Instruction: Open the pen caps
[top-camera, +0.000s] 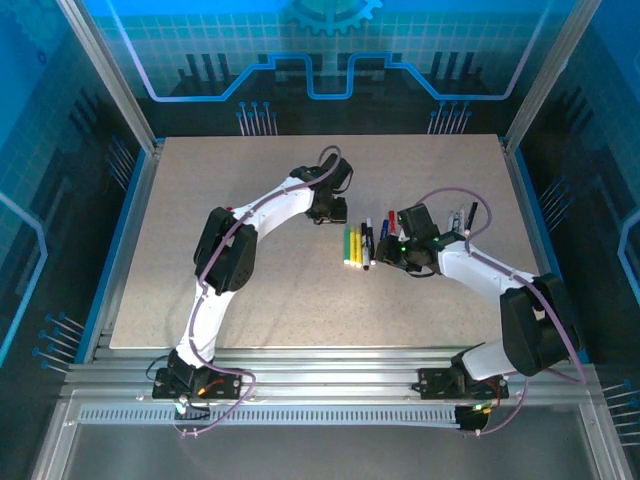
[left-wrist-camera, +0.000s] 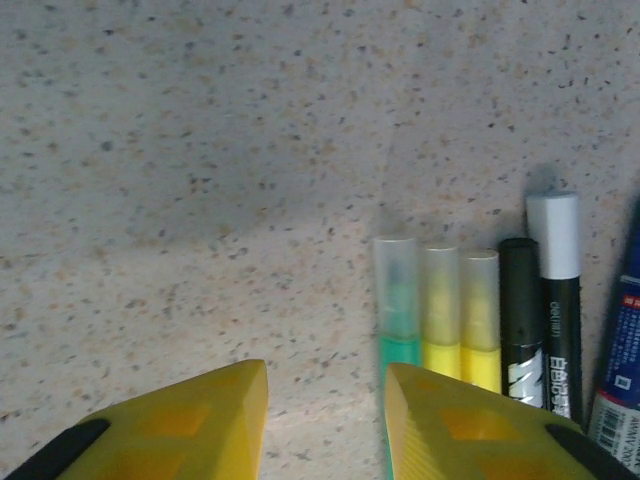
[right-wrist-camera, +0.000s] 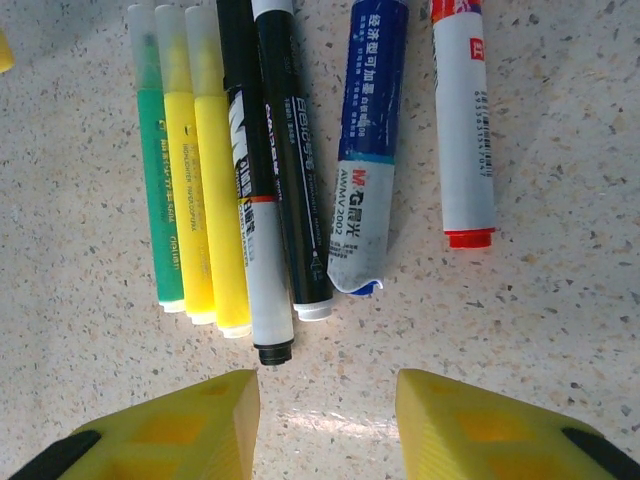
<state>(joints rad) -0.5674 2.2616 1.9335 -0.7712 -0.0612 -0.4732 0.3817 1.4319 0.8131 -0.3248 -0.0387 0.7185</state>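
The pen caps (right-wrist-camera: 172, 45) on the green pen (right-wrist-camera: 158, 190) and two yellow pens (right-wrist-camera: 215, 200) pointed away from the right fingers (right-wrist-camera: 190, 420), which stood parted and empty just short of the butt ends. Seven pens (right-wrist-camera: 290, 170) lay side by side on the worktop (top-camera: 160, 280), long axes parallel, running near to far. Beyond, the left fingers (left-wrist-camera: 200, 420) hung parted, holding nothing, beside the green pen.
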